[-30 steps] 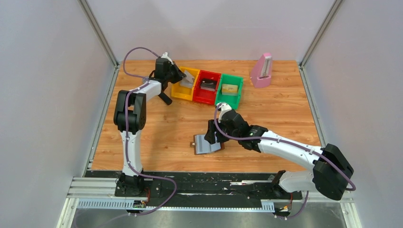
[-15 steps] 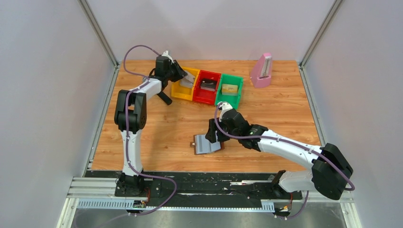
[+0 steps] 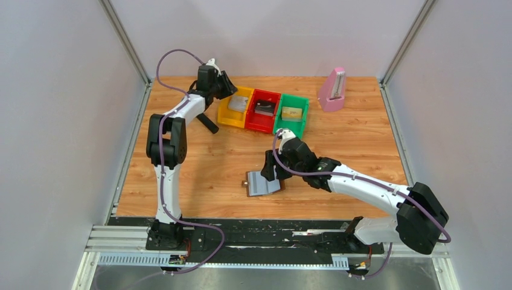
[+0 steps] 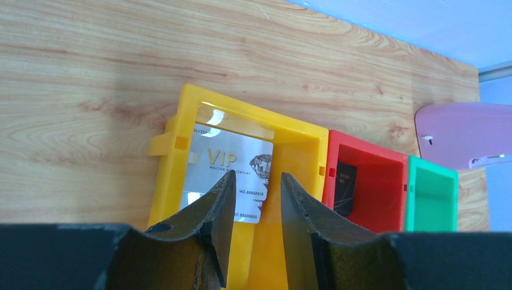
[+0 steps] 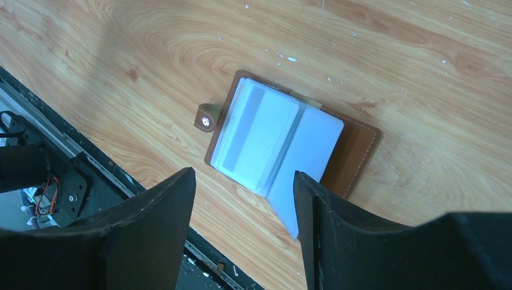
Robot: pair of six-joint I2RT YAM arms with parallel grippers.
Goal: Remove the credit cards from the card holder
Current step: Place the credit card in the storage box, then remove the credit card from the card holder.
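The card holder (image 3: 263,183) lies open on the table, brown outside with light-blue sleeves, and also shows in the right wrist view (image 5: 356,151). A pale card with a grey stripe (image 5: 256,130) shows in its left sleeve. My right gripper (image 3: 270,174) (image 5: 244,174) hovers open and empty just above it. My left gripper (image 3: 223,84) (image 4: 258,175) is open and empty at the back-left rim of the yellow bin (image 4: 296,145). A silver VIP card (image 4: 232,160) lies in that bin.
A black card (image 4: 344,181) lies in the red bin (image 3: 262,110), and a gold card (image 3: 291,112) in the green bin (image 3: 291,116). A pink object (image 3: 332,89) stands at the back right. Walls close in both sides.
My left gripper has opened at the rim of the yellow bin, and the silver card now lies flat in that bin. The right arm has not moved.
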